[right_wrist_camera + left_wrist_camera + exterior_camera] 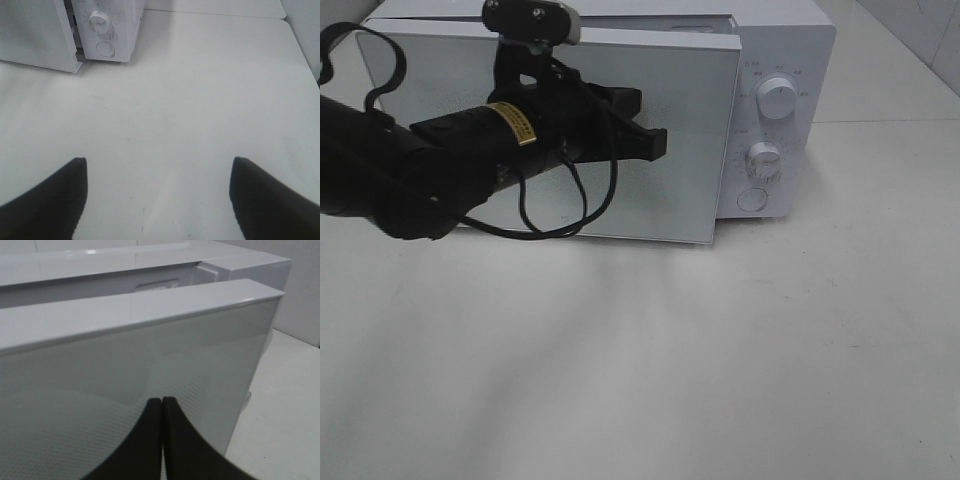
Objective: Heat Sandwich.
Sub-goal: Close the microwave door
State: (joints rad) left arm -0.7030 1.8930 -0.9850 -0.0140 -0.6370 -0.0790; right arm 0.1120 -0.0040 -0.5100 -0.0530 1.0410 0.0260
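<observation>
The sandwich and its pink plate are out of view. The white microwave [785, 60] stands at the back of the table. Its glass door [690, 130] stands slightly ajar, with a gap between the door's top edge and the body in the left wrist view. My left gripper [655, 143] is shut and empty, and its tips are at the door's front face [150, 350], near its middle. In the left wrist view the gripper [162, 402] has its two fingers pressed together. My right gripper [158, 162] is open and empty, held high and well back from the microwave, facing the bare table.
The microwave's control panel has two knobs [777, 100] [763, 158] and a round button [752, 199]. The white table [720, 360] spreads in front. A tiled wall [920, 30] is at the back right. The left arm's cable [570, 215] hangs in front of the door.
</observation>
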